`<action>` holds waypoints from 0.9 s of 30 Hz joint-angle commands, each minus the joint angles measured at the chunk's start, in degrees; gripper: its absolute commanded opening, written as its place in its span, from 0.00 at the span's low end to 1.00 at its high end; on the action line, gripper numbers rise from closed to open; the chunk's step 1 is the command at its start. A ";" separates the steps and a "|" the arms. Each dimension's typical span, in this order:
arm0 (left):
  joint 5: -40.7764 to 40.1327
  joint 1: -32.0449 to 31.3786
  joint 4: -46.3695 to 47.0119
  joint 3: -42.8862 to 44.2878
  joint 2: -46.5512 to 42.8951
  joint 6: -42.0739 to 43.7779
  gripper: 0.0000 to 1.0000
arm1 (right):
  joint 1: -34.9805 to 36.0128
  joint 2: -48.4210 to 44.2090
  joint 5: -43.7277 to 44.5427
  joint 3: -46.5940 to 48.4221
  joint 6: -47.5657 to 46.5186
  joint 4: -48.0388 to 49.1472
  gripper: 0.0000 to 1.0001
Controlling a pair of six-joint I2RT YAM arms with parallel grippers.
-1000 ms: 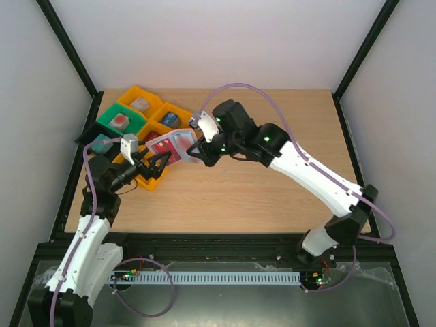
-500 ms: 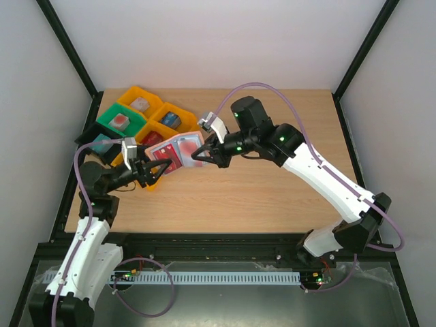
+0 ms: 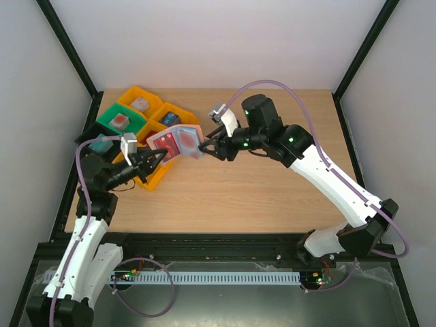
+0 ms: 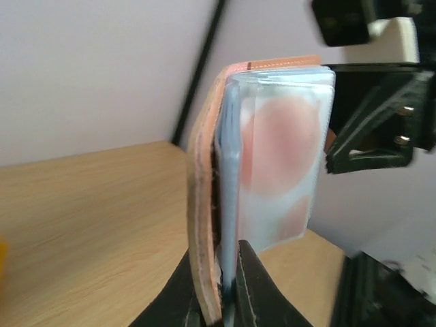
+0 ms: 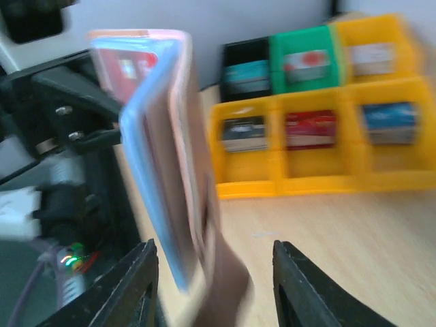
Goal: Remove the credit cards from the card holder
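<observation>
1. Above the table [image 3: 259, 197], in the top view, your left gripper [image 3: 158, 158] is clamped on the near edge of the card holder [image 3: 176, 141]. The holder hangs in the air, tilted, with red faces up. Your right gripper [image 3: 204, 144] sits at the holder's opposite edge. The coloured trays [image 3: 155, 180] lie just under and beyond the left gripper.
2. From the left wrist, the left gripper [image 4: 221, 289] is pinched shut on the bottom edge of the card holder [image 4: 203, 204], which stands upright straight ahead. The credit cards [image 4: 230, 157] are tucked inside against the tan cover. The right gripper [image 4: 368, 116] is just past the holder's top corner.
3. From the right wrist, the right gripper [image 5: 216, 272] has its jaws apart. The card holder [image 5: 180, 157] rises between them. Blur hides any contact. The coloured trays [image 5: 306, 187] lie beyond, to the right.
</observation>
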 commanded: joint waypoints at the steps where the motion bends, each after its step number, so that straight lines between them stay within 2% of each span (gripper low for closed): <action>1: -22.53 0.33 -12.18 2.65 0.50 8.22 0.02 | -0.92 -1.58 26.25 -0.53 4.58 1.88 0.47; 3: -32.90 0.55 -15.84 3.64 1.39 12.57 0.02 | -0.97 0.63 34.81 1.42 5.32 -1.88 0.47; 4: -36.00 0.58 -17.46 4.18 1.79 15.07 0.02 | -0.93 1.90 35.37 2.80 4.82 -4.35 0.45; 7: -39.16 0.41 -22.92 6.19 2.90 21.28 0.02 | -0.46 4.89 29.91 6.36 5.15 -8.23 0.39; 10: -38.83 0.13 -26.59 7.81 3.92 22.50 0.02 | 2.36 4.39 18.96 4.94 5.15 -3.85 0.35; 13: -33.61 0.14 -27.94 9.21 4.45 21.12 0.02 | 6.03 2.25 4.44 -2.08 7.50 11.49 0.34; 15: -27.14 0.12 -27.40 10.25 4.67 17.71 0.02 | 6.25 0.97 -4.34 -7.65 14.74 26.60 0.34; 17: -19.29 0.13 -25.60 11.13 5.02 12.39 0.02 | 6.23 0.24 -8.64 -12.00 22.14 39.26 0.33; 18: -15.75 0.12 -24.42 11.52 5.19 9.86 0.02 | 6.27 0.31 -8.79 -12.79 24.14 42.21 0.33; 21: -6.41 0.05 -21.89 13.34 5.44 5.35 0.02 | 6.15 1.28 -7.46 -11.69 23.71 42.15 0.28; 24: 1.03 0.03 -19.44 14.90 5.29 4.52 0.02 | 6.06 1.67 -7.82 -11.97 22.77 41.71 0.25; 27: 5.11 0.03 -17.34 14.98 4.83 3.62 0.02 | 5.04 1.22 -8.63 -13.08 23.19 41.86 0.25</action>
